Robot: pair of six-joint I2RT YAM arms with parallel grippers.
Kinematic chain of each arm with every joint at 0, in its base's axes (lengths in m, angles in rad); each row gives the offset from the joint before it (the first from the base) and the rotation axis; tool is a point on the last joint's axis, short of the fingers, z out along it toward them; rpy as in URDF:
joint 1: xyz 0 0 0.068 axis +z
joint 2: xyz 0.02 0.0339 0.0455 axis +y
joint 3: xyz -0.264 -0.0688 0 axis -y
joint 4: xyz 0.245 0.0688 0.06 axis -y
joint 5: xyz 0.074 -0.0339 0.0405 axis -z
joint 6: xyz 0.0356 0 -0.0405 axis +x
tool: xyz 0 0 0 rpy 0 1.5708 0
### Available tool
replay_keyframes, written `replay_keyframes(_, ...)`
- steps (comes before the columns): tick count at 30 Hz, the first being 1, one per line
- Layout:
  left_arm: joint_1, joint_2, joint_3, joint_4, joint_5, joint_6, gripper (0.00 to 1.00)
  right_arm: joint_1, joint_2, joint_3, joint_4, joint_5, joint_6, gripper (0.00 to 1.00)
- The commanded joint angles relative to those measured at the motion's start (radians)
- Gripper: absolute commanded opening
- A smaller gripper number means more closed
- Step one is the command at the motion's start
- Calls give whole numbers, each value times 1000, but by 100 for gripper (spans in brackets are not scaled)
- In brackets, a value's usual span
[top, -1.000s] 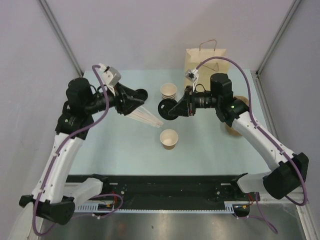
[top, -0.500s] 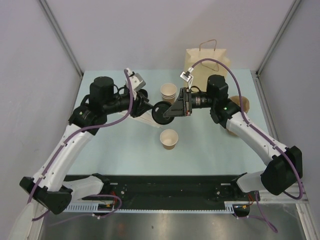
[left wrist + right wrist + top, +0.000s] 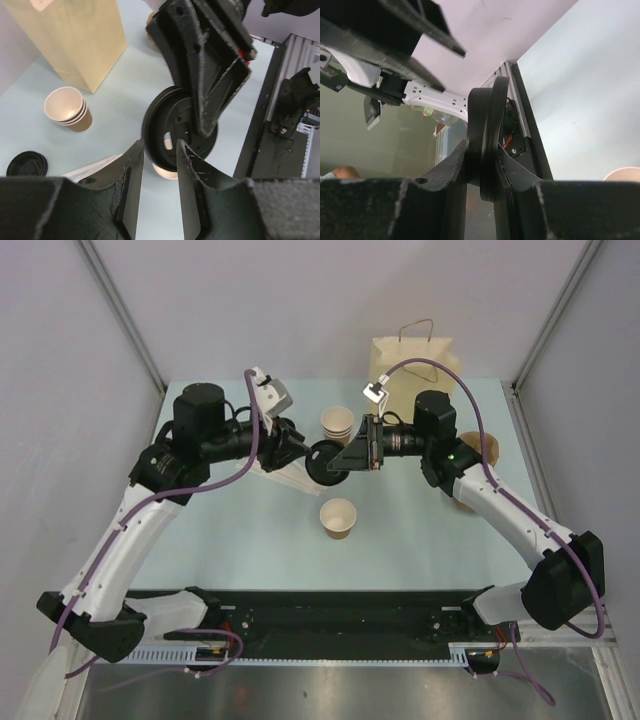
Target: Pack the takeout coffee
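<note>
Both grippers meet at one black lid above the table (image 3: 230,530).
The left gripper (image 3: 159,145) has its fingers apart at the rim of the black lid (image 3: 167,125); contact is unclear. The right gripper (image 3: 481,155) is clamped on that lid, holding it on edge. A lidless kraft cup (image 3: 338,517) stands just below. The cup stack (image 3: 337,423) and paper bag (image 3: 410,365) stand farther back.
</note>
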Motion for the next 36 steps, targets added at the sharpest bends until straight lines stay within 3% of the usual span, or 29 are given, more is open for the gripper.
replay_keyframes(1,-39,44,70,-41,32,20,37,-8,-18,-5,-1,36,-11,6)
replay_keyframes(8,-78,99,110,-62,-11,35,36,-8,-26,-5,19,35,6,7)
replay_keyframes(15,-88,113,103,-81,-68,61,28,-12,-30,-10,13,37,8,7)
replay_keyframes(25,-88,123,78,-102,-111,75,29,-23,-27,-22,47,32,40,7)
replay_keyframes(36,-88,153,97,-93,-75,64,2,-25,-35,-38,36,29,14,9)
